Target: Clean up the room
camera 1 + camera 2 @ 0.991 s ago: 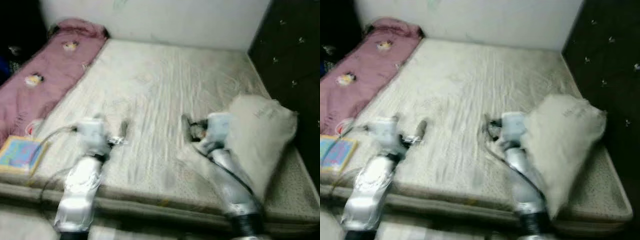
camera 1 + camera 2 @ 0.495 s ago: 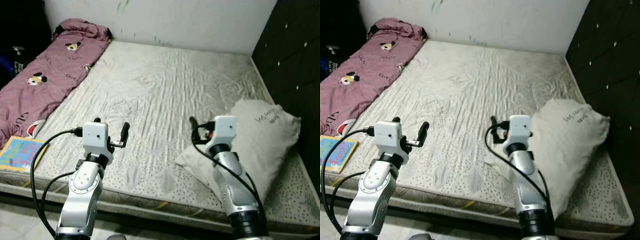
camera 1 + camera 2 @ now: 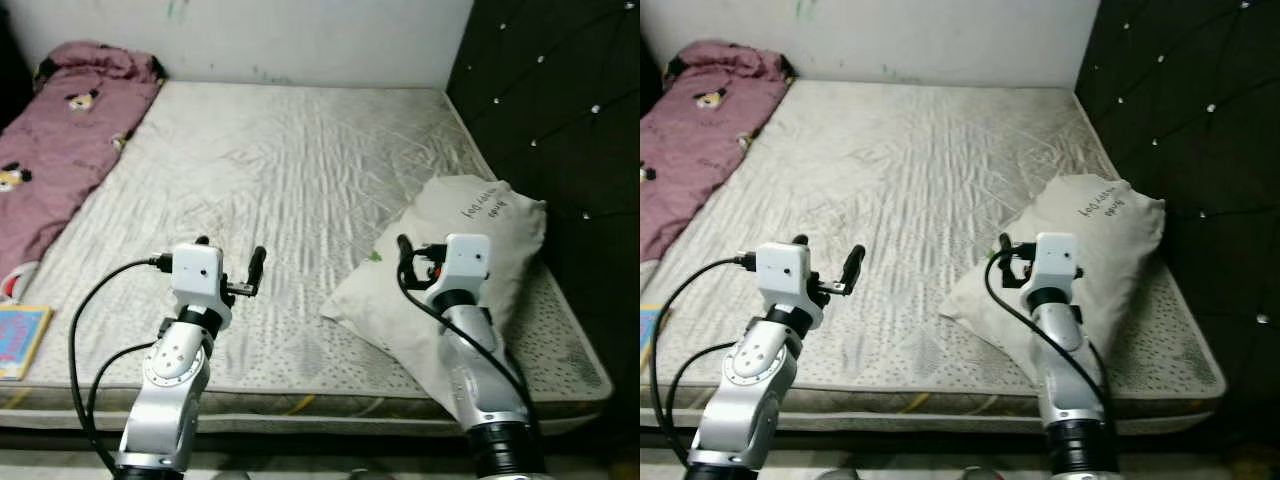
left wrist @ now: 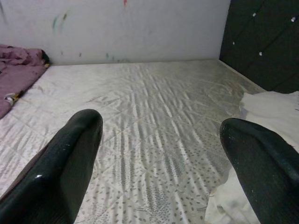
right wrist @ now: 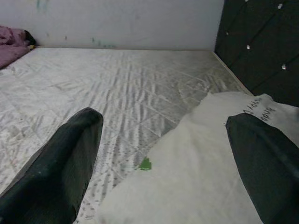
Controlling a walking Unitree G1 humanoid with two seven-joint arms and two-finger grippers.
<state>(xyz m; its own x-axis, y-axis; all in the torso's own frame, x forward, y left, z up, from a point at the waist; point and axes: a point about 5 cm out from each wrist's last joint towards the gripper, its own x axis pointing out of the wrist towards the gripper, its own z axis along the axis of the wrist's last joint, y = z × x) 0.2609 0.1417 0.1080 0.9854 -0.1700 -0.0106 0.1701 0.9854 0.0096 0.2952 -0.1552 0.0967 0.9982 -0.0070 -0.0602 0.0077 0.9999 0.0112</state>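
Note:
An off-white pillow point(image 3: 470, 215) with dark writing lies on the right side of a bare patterned mattress point(image 3: 290, 160), beside the black headboard. My right gripper point(image 5: 166, 121) hovers open well above the pillow's point(image 5: 196, 177) near left part, holding nothing. My left gripper point(image 3: 230, 255) is open too, over the front middle of the mattress point(image 4: 154, 116), with its fingers wide apart and nothing between them. A pink blanket point(image 3: 60, 150) with cartoon prints lies bunched along the mattress's left side.
A black tufted headboard point(image 3: 560, 130) runs along the right. A white wall point(image 3: 300, 35) closes the far end. A colourful book point(image 3: 18, 340) lies at the mattress's front left corner. The mattress's front edge point(image 3: 300, 405) is just below my arms.
The camera has swung to the right and the blur has gone, so the whole scene sits further left. Both arms have swung to the right too, fingers still apart.

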